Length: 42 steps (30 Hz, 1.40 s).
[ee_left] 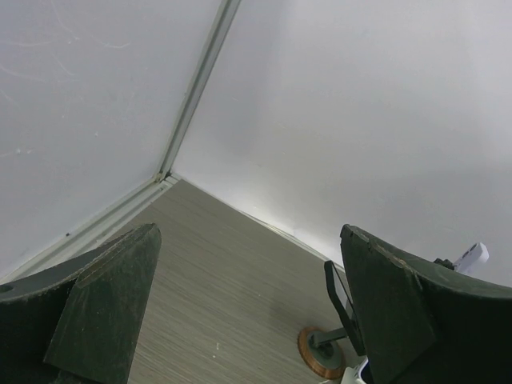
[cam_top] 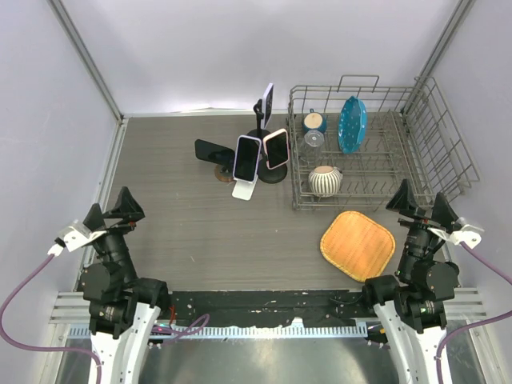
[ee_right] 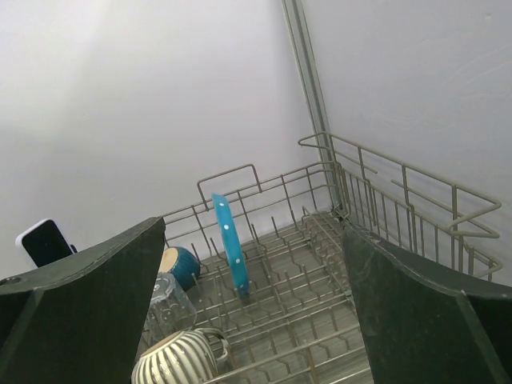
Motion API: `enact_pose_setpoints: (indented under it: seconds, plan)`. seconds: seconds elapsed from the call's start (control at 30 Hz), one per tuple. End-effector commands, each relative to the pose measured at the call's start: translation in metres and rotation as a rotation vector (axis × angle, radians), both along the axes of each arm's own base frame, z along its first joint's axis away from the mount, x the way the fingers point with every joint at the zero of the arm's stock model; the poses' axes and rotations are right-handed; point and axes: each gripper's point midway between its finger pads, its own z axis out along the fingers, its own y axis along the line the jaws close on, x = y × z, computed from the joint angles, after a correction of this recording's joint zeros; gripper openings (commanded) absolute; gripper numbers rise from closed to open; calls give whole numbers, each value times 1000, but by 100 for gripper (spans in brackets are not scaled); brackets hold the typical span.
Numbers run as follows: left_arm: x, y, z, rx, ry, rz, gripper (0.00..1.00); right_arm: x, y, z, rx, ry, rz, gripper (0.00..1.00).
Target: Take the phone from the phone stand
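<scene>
Nothing is done yet: the left pincer (cam_top: pixel 112 210) and right pincer (cam_top: pixel 422 202) gape wide and empty by the surface's near corners, while the phones (cam_top: pixel 246 158) sit on their stands (cam_top: pixel 244 190) mid-surface toward the far edge.

The table (cam_top: pixel 184 232) has a grey-brown top with a wood grain running side to side, closed in by pale walls. Seen from above, four stands cluster toward 12 o'clock of its middle. There are two black stands (cam_top: pixel 272 178) on round feet and a white stand (cam_top: pixel 244 191) just beside the nearer one at its 8 o'clock. A copper-footed stand (cam_top: pixel 219 171) sits at the white one's 10 o'clock. Whether the feet touch cannot be told. A wire dish rack (cam_top: pixel 372 172) fills the 2 o'clock corner, its left wall just beside the nearer black stand. A rounded wooden board (cam_top: pixel 358 245) lies flat at 4 o'clock, turned slightly askew, just in front of the rack. The left and near parts show only bare grain.
</scene>
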Motion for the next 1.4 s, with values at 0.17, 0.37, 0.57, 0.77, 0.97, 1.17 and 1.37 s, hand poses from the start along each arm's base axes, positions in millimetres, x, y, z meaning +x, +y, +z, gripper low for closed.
enact_pose_setpoints:
  seconds: [0.17,0.37,0.57,0.77,0.97,1.17,1.37]
  plan:
    - [-23,4,23,-28,-92,-1,100,5,29,19,-22,-30,165,97]
    - [-21,0,23,-29,-94,-23,100,47,71,-9,7,238,366,97]
    - [-20,-4,24,-28,-95,-49,100,79,102,-61,84,602,496,97]
    - [-21,-4,22,-36,-84,-54,100,82,90,-126,280,930,349,97]
    - [-19,-11,23,-34,-82,-95,100,67,51,-158,410,982,59,97]
    - [-19,-14,23,-33,-77,-115,100,46,21,-172,486,923,-131,97]
    - [-19,-14,22,-32,-74,-119,100,36,14,-199,574,935,-200,97]
